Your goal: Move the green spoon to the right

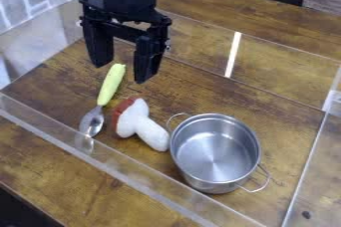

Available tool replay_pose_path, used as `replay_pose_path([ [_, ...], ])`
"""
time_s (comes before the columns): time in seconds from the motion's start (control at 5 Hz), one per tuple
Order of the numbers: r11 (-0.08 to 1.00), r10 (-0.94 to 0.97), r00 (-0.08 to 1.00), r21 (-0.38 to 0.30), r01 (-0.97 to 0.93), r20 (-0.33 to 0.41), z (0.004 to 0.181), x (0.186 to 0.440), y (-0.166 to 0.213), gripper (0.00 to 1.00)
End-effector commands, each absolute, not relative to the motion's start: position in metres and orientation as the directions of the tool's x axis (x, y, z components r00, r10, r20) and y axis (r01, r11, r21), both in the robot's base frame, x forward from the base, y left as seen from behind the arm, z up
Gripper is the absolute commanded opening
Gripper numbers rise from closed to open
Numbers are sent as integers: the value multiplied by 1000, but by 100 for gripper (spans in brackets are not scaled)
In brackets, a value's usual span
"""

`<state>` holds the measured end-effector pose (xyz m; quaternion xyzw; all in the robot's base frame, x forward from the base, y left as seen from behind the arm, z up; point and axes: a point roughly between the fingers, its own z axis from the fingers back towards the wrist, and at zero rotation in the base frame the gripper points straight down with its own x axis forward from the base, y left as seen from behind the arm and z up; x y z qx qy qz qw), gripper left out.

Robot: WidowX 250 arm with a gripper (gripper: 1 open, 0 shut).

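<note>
Gripper (pixel 123 60): jaws spread wide, holding nothing, pointing straight down at the table.
Spoon (pixel 104 97): lies flat on the wooden table (pixel 253 87), just below the fingertips and slightly toward the camera; no contact that I can make out.
Spoon's long axis: green handle end nearest the gripper, silver bowl farthest, slanting down-left toward the front edge.
Neighbours: mushroom toy (pixel 138 123) just right of the spoon; pot (pixel 216 151) farther right, well away from the gripper.
Arm pose: upright over the handle, fingers straddling its upper end.
Next move, as I judge: drop a little and close on the handle.
</note>
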<state>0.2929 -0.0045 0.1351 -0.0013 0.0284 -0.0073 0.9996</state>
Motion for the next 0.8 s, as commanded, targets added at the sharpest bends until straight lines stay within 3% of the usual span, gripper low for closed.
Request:
replay_pose_path([
  [0.0,1000,-14,996,-8,13,-83,125,293,-6,100],
  [0.6,998,-61,997,-21,62,42,126,373,-47,100],
])
